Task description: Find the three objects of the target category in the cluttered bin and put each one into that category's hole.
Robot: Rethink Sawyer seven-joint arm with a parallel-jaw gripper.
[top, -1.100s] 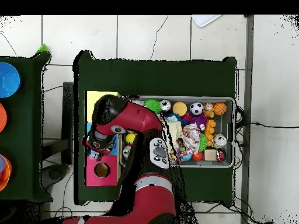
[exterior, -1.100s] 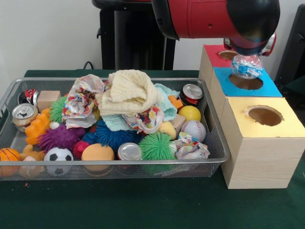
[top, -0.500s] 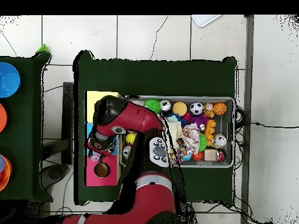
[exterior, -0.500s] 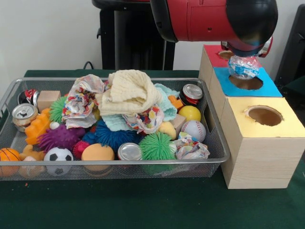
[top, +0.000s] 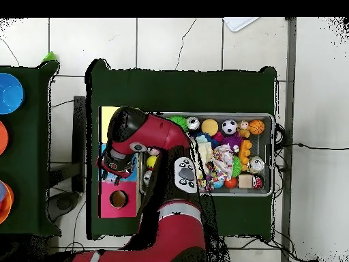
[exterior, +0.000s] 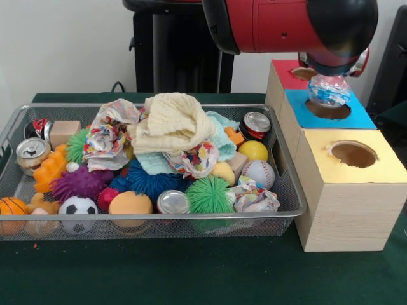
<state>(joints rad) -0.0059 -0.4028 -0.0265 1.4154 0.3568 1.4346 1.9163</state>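
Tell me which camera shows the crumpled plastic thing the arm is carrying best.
The front view. There the crumpled clear plastic hangs below the arm's end, above the blue box's hole. In the overhead view the arm covers most of that spot, so the plastic is partly hidden.

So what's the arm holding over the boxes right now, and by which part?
A crumpled clear plastic bottle, hanging over the blue-topped box's hole. It is gripped at its top end; the gripper itself is partly hidden behind the arm in the front view.
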